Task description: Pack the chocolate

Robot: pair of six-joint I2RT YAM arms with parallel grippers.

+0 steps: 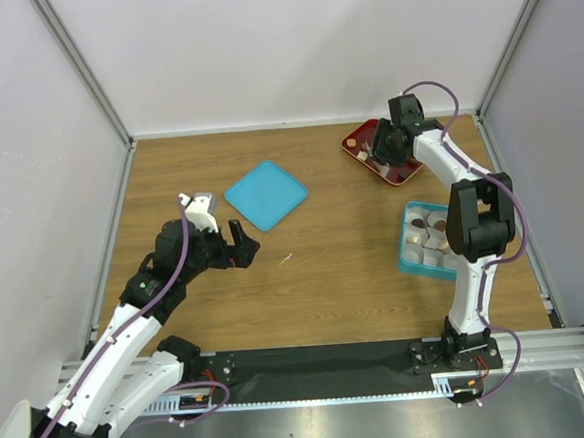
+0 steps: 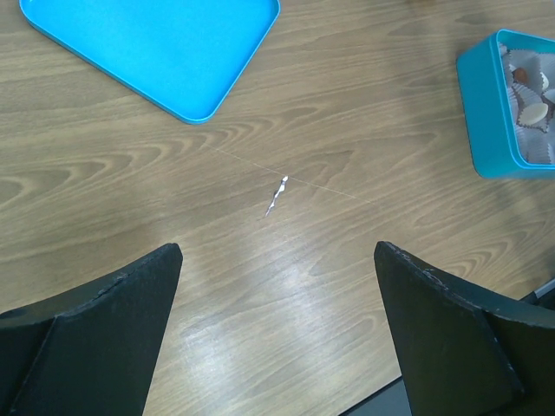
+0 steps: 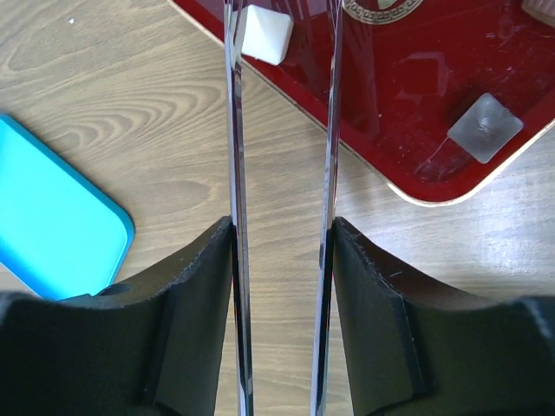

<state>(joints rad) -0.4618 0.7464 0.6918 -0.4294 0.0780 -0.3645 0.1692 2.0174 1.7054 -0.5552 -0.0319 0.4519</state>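
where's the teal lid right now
In the top view, the teal lid lies flat on the table, left of centre, just beyond the left gripper.

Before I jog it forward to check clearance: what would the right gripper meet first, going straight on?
Probably the white chocolate piece on the red tray: the right gripper has its tips beside it.

No text, brand name or number can be read in any view. The only sign seen is a gold emblem point(image 3: 379, 7) printed on the dark red tray point(image 3: 434, 78) near the far right corner of the table, and it is cut off at the frame's top edge.
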